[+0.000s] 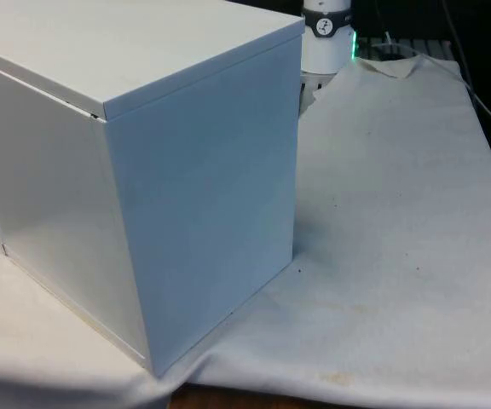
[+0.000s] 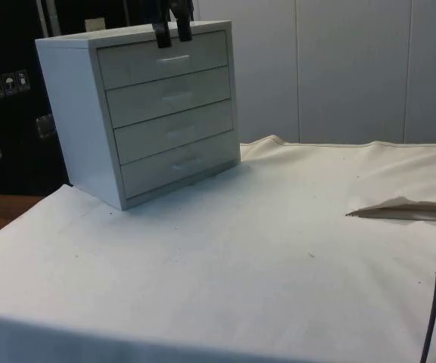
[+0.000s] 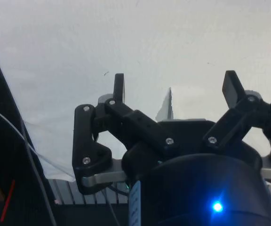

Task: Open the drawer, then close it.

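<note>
Side view first: the white cloth (image 2: 263,265) covers the table's near edge and runs back bare, with a raised fold (image 2: 400,210) near one side edge. Further back, towards the far corner, stands the white chest of drawers (image 2: 146,106), its front with four drawers turned to this camera. All four fronts lie flush with the frame, each with a pale handle at its middle; the top drawer (image 2: 165,60) is closed like the rest. At the chest's top front edge the black gripper (image 2: 172,30) hangs down, its two fingertips just above the top drawer's handle (image 2: 174,58) and apart from it.

From the front view, the chest (image 1: 143,187) stands at the table's near corner on the front view's left, showing only its plain back and side panels, and the cloth (image 1: 399,239) stretches bare beside it to the far edge.

Seen from the wrist, the gripper (image 3: 175,89) has its fingers (image 3: 119,87) spread wide with nothing between them, and the cloth (image 3: 126,37) lies beyond them.
</note>
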Motion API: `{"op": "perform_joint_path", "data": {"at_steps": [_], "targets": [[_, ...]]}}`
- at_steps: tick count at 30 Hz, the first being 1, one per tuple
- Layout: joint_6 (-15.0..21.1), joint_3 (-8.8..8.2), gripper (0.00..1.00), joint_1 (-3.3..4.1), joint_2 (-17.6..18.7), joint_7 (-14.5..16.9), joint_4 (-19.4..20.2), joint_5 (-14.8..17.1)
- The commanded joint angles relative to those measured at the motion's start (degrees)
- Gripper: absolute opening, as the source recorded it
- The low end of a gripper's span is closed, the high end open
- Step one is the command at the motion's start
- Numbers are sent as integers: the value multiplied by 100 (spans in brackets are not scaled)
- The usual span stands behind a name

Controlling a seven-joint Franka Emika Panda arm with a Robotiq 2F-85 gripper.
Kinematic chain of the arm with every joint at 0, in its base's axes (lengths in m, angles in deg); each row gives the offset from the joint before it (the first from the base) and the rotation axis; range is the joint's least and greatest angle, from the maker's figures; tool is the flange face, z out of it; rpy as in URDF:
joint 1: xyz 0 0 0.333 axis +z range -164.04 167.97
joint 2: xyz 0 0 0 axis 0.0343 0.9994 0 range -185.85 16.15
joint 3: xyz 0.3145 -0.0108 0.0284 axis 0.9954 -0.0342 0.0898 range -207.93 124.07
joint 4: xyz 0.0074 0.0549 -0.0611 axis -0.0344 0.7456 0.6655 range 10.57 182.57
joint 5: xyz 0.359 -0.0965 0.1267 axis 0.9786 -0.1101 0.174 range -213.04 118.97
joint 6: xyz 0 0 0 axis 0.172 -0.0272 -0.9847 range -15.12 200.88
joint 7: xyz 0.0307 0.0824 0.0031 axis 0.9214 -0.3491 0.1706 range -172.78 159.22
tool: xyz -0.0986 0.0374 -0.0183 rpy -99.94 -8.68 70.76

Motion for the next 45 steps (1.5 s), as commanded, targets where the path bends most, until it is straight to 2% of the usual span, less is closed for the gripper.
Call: {"op": "perform_joint_path", "data": {"at_steps": [1, 2, 8, 10, 11, 12, 17, 18, 19, 22, 25, 26, 27, 32, 34, 35, 36, 43, 44, 45], "targets": [[17, 6, 100, 0, -11, -6, 23, -6], [223, 29, 100, 34, -143, -109, 160, -149], [584, 74, 100, 34, -315, -189, 464, -304], [636, 80, 100, 34, -338, -201, 504, -327], [481, 63, 100, 6, -195, -86, 378, -172], [745, 92, 100, 29, -384, -218, 596, -367], [1043, 103, 100, 17, -516, -241, 859, -481], [911, 92, 100, 11, -407, -143, 751, -344], [1089, 103, 100, 17, -539, -241, 900, -504], [1226, 109, 100, 11, -613, -241, 1031, -579], [1404, 97, 100, -11, -728, -223, 1220, -670], [1283, 86, 100, 0, -647, -160, 1140, -561], [1450, 97, 100, -17, -756, -218, 1266, -688], [1673, 69, 100, -40, -968, -201, 1553, -842], [1730, 63, 100, -52, -1043, -201, 1644, -894], [1633, 46, 100, -29, -1003, -160, 1604, -819], [1770, 57, 100, -57, -1083, -195, 1690, -922], [2034, 17, 100, -97, -1381, -189, 2040, -1163], [1931, 6, 100, -63, -1318, -155, 1977, -1066], [2063, 17, 100, -103, -1415, -189, 2080, -1197]]}}
